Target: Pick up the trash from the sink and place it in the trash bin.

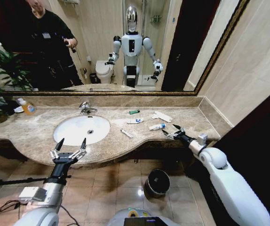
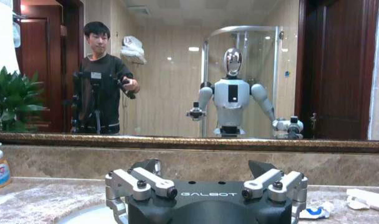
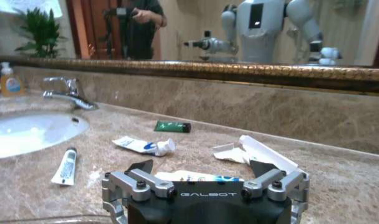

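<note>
Beige-brown marble counter (image 1: 36, 136) around white oval porcelain sink (image 1: 81, 129), chrome faucet (image 1: 85, 108) at its far edge. Litter strewn on counter right of basin: white tube with blue cap (image 1: 157, 126) just left of right gripper (image 1: 173, 132), another crumpled tube (image 1: 135, 121) farther left, slim white tube (image 1: 126, 133) near basin rim, small green piece (image 1: 134, 112) toward far wall, flat white packets (image 1: 162, 116) beyond. Right gripper low over counter's near edge, jaws spread wide, holding nothing. Left gripper (image 1: 69, 150) at near rim before basin, likewise wide open, empty. Small round dark trash bin with shiny metal rim (image 1: 157, 182) on floor below, between arms. Orange soap bottle (image 1: 27, 108) far left.
</note>
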{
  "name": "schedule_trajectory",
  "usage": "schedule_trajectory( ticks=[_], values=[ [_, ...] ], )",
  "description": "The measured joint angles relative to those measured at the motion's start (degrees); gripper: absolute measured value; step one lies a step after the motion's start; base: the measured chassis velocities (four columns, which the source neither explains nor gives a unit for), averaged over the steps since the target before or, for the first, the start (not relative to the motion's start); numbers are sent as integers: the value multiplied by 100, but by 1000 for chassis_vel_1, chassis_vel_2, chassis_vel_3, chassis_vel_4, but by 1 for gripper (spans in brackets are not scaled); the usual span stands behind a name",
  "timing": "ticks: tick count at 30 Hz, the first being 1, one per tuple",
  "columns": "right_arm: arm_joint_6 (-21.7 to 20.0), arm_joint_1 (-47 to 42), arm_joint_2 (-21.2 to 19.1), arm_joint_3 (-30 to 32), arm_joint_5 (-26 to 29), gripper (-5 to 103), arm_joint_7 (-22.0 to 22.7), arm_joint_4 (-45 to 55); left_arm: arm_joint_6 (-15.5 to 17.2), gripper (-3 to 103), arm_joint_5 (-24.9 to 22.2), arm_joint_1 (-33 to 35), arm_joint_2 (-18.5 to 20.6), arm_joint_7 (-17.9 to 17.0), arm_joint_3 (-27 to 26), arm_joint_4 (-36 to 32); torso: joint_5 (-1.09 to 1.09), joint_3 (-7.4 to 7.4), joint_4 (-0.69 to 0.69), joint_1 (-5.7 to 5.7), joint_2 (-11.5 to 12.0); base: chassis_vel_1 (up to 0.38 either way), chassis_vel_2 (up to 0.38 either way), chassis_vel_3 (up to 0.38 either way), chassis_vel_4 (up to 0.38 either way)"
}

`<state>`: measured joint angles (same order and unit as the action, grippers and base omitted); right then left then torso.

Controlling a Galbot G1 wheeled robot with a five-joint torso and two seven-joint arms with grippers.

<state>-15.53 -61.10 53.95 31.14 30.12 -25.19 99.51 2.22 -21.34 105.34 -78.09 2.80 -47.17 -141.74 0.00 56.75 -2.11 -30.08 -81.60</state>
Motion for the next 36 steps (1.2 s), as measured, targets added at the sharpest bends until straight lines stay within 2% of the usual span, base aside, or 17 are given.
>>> schedule_trajectory(
  ticks=[4,9,11,18,19,22,28,36],
  values=[
    [40,412,-300,-348,-37,100,-428,-384,0,100,0,0,0,0,0,0,0,0,0,0,0,0,0,0,0],
    [105,782,-470,-685,-53,100,-724,-687,0,100,0,0,0,0,0,0,0,0,0,0,0,0,0,0,0],
    [129,1226,-578,-1001,-86,100,-1042,-995,0,100,0,0,0,0,1,0,-1,0,0,0,0,0,0,0,0],
    [125,2070,-667,-1653,-164,100,-1317,-1558,0,100,0,0,0,0,0,0,-1,0,-1,-1,0,0,0,0,0],
    [144,2374,-707,-1897,-305,100,-1534,-1802,0,100,0,0,0,0,0,0,-1,0,0,-1,0,0,0,0,0],
    [163,2567,-734,-2072,-437,100,-1688,-1956,0,100,0,0,0,0,0,0,-1,0,0,-1,0,0,0,0,0],
    [167,2943,-790,-2569,-644,100,-1862,-2208,0,100,0,0,0,0,0,0,0,0,0,-1,-1,0,0,0,0],
    [64,3270,-746,-2991,-857,100,-1770,-2255,0,100,0,0,0,0,0,0,-1,0,0,0,-1,0,0,0,0]
  ],
)
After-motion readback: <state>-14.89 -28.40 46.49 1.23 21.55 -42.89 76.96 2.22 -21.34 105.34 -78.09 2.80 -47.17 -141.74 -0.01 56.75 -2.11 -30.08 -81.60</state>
